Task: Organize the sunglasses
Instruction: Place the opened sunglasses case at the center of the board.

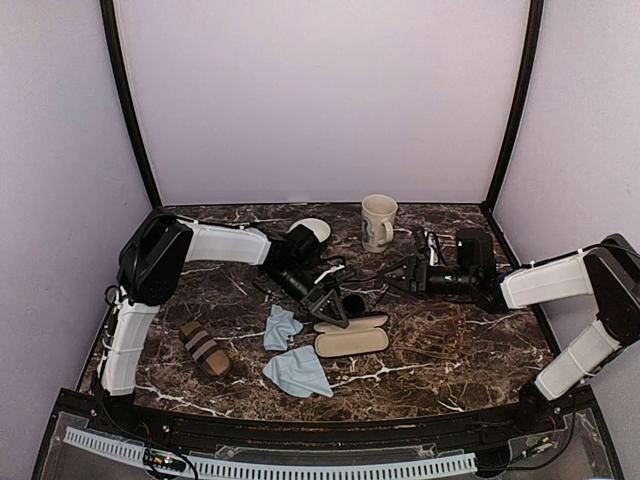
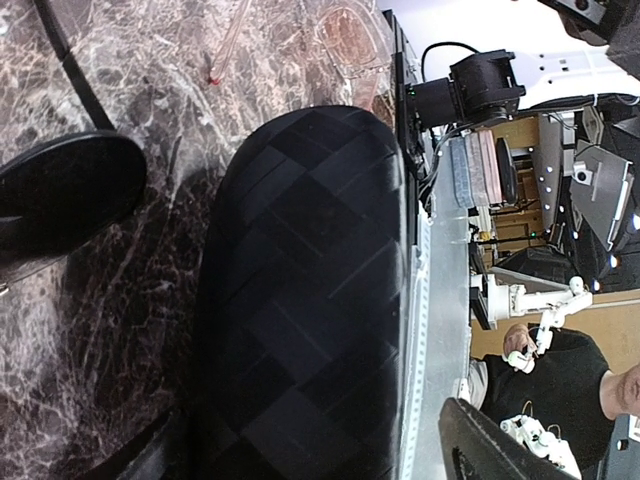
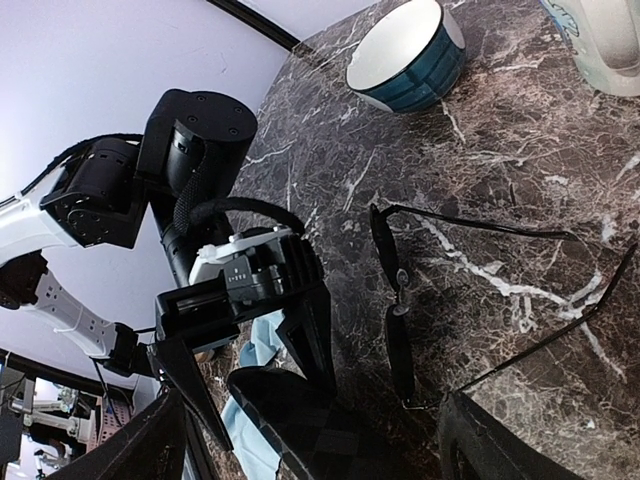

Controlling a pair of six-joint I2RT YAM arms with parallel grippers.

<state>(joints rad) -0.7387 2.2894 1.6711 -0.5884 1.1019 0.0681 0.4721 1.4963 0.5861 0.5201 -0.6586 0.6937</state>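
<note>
Sunglasses (image 3: 400, 355) behind case (image 1: 352, 338); cloths (image 1: 298, 371) left of case.

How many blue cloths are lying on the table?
2. One blue cloth lies beside the open case's left end; the other lies just in front of it. None looks hidden.

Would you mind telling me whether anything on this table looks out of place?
The dark wire-framed sunglasses lie on the brown marble tabletop with arms spread open, outside the open black checkered case.

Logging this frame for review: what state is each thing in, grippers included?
Sunglasses: arms unfolded, on the table.
Black case: open.
Brown case: closed.
Mug: upright.
Bowl: upright.
Cloths: loose, not folded.
Left gripper: open, at the black case.
Right gripper: open.
</note>
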